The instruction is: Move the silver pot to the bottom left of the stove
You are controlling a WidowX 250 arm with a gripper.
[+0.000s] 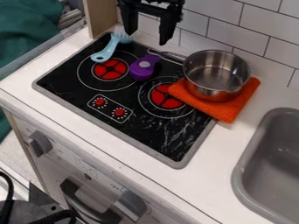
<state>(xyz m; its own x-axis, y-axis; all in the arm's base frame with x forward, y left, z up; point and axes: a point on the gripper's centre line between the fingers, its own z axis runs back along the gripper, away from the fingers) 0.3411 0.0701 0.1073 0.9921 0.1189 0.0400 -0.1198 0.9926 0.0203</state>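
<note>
My gripper hangs open at the top, over the back edge of the stove, with nothing between its fingers. The silver pot stands upright on a folded orange cloth at the stove's back right corner, to the right of and below the gripper. Its handle points left toward the back of the stove. The black stove has two red burners and two red knobs; its front left part lies well away from the pot.
A light blue brush lies at the stove's back left, and a purple object sits between the burners. The orange cloth overlaps the stove's right edge. A grey sink is at the right; a tiled wall rises behind.
</note>
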